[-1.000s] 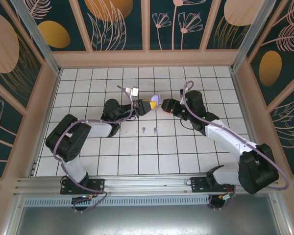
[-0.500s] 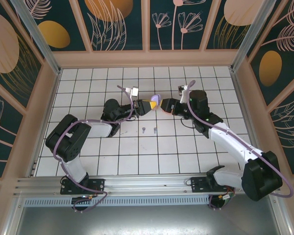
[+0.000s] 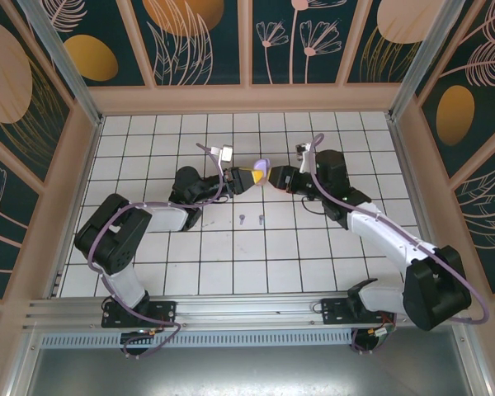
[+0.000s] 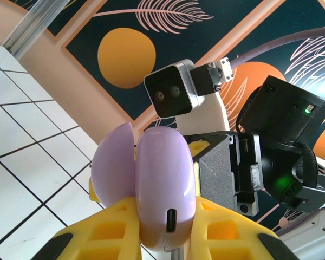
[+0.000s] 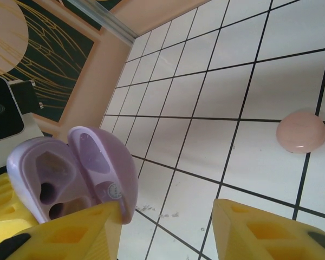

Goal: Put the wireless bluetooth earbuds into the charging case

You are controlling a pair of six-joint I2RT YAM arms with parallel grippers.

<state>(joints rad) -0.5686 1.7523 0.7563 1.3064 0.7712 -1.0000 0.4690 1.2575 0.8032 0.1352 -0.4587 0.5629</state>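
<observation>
Two earbuds (image 3: 261, 219) lie on the white-tiled bench (image 3: 231, 264), nearer the arm bases than the raised lilac charging case (image 4: 165, 184). Left fingers (image 4: 114, 233) clamp the case, its lid (image 5: 100, 157) open. Right fingers (image 5: 260, 227) stand apart, one beside the lid.

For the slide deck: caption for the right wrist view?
Open lilac case, sockets empty, beside the open right hand; pink case on the tiles beyond.

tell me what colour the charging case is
The charging case is pale lilac with a glossy shell. It shows best in the left wrist view.
</observation>
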